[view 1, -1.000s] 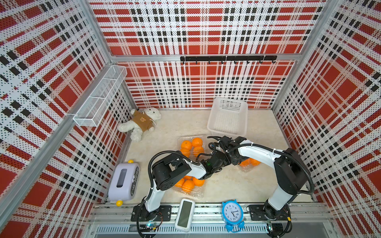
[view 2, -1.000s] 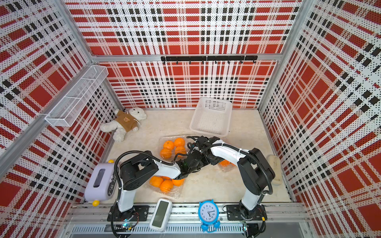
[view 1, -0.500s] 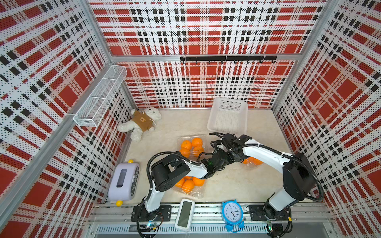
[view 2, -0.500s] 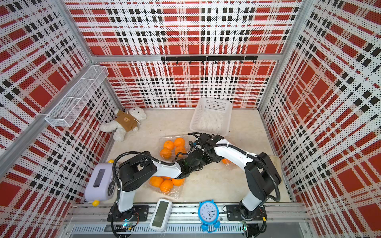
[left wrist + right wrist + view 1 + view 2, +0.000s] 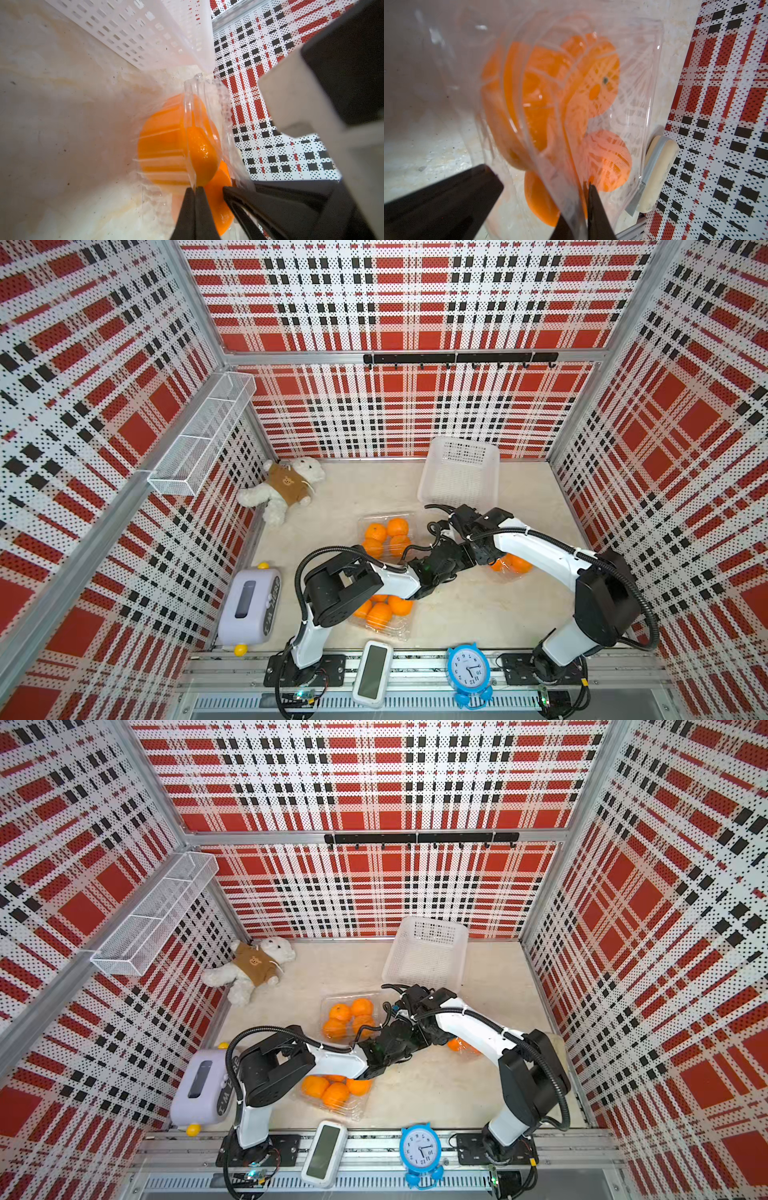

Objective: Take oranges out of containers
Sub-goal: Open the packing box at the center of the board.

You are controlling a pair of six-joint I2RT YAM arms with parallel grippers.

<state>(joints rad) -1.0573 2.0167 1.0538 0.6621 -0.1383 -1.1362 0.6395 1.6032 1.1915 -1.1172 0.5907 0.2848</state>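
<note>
Three clear containers hold oranges: one mid-table point(image 5: 384, 533), one near the front point(image 5: 380, 612) partly under my left arm, one at the right point(image 5: 509, 566) point(image 5: 465, 1046). Both grippers meet at the right one. In the left wrist view my left gripper point(image 5: 195, 188) is shut on that container's thin clear rim point(image 5: 192, 124), with oranges point(image 5: 162, 145) behind it. In the right wrist view my right gripper point(image 5: 586, 187) is shut on a clear flap of the same container, and oranges point(image 5: 591, 83) show through the plastic. In both top views the jaws are hidden among the black wrists.
A white perforated basket point(image 5: 459, 472) stands just behind the arms. A teddy bear point(image 5: 286, 489) lies at back left and a purple device point(image 5: 249, 605) at front left. A blue clock point(image 5: 469, 672) and a white handset point(image 5: 372, 672) sit on the front rail. A brush point(image 5: 658, 172) lies by the right wall.
My right gripper has closed onto the clear flap of the right container, and its arm has shifted slightly rightward. The left gripper has stayed shut and moved up a little.
</note>
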